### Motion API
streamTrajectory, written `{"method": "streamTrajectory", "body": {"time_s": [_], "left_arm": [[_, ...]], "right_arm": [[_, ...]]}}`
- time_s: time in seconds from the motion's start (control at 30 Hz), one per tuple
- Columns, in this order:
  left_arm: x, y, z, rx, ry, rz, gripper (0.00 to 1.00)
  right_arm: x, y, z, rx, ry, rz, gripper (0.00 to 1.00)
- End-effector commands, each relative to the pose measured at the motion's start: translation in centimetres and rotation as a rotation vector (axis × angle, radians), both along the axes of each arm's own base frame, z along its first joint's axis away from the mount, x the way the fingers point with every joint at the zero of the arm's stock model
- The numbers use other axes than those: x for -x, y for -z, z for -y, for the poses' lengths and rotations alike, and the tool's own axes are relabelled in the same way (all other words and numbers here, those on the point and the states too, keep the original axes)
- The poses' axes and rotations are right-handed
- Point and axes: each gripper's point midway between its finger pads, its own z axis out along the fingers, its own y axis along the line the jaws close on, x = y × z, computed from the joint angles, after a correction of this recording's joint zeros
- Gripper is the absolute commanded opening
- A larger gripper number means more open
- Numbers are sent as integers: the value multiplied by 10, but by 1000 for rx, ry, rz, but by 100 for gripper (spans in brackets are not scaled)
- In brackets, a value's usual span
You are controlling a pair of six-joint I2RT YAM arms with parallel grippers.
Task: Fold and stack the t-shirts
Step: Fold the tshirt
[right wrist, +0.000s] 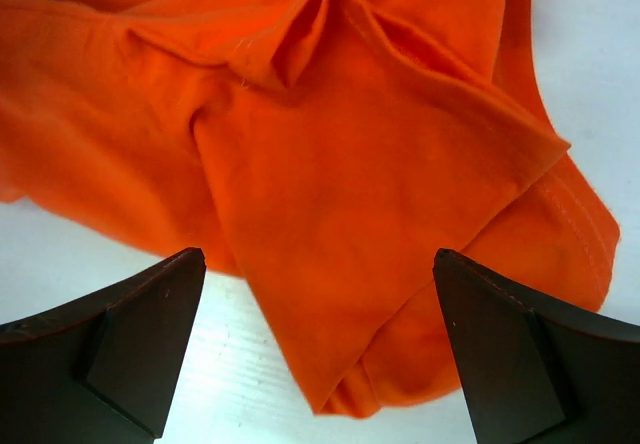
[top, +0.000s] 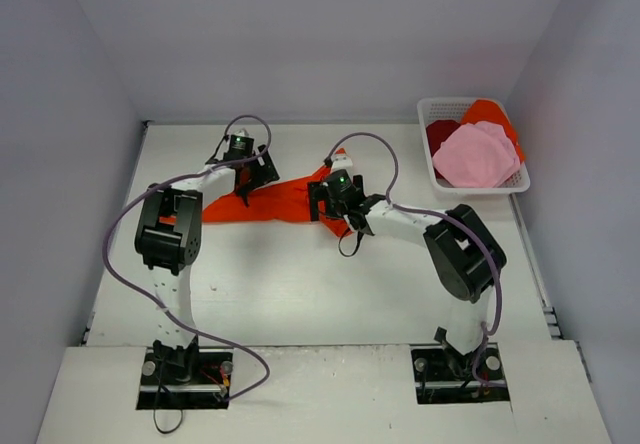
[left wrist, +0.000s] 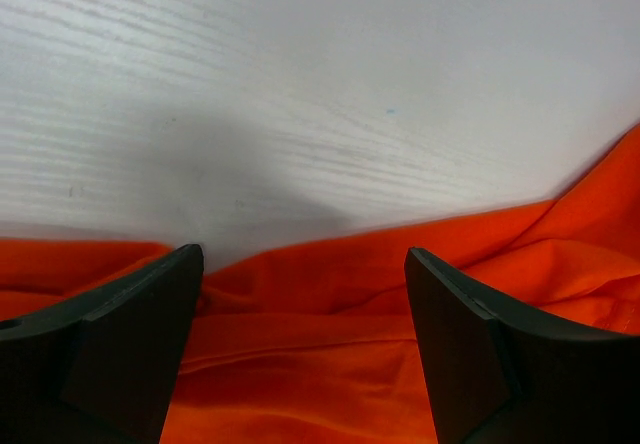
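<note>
A bright orange-red t-shirt lies crumpled across the middle of the white table. My left gripper hangs open over its left far edge; the cloth shows between the spread fingers, with nothing held. My right gripper hangs open over the shirt's right end, where a folded sleeve or corner lies between the spread fingers, not gripped. A light pink t-shirt, a dark red one and another orange one lie bunched in a white lattice basket at the far right.
The basket stands against the right wall at the back. Grey walls close in the table on the left, back and right. Purple cables loop from both arms over the table. Bare white table lies between the shirt and the arm bases.
</note>
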Motion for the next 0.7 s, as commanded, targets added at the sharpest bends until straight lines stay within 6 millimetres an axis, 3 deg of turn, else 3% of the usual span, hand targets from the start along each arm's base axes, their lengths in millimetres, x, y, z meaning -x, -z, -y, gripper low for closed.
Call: {"method": "streamTrajectory", "body": {"time_s": [0.0, 0.17, 0.27, 0.67], "left_arm": [[8, -29, -7, -26, -11, 40, 77], [31, -21, -17, -59, -25, 4, 77], [42, -24, -25, -85, -38, 5, 77], [80, -21, -40, -118, -82, -24, 77]], "right_arm": [[-24, -13, -1, -86, 28, 78, 94], [-38, 13, 8, -111, 49, 50, 93], [-43, 19, 6, -132, 48, 44, 93], [-74, 14, -6, -137, 30, 78, 93]]}}
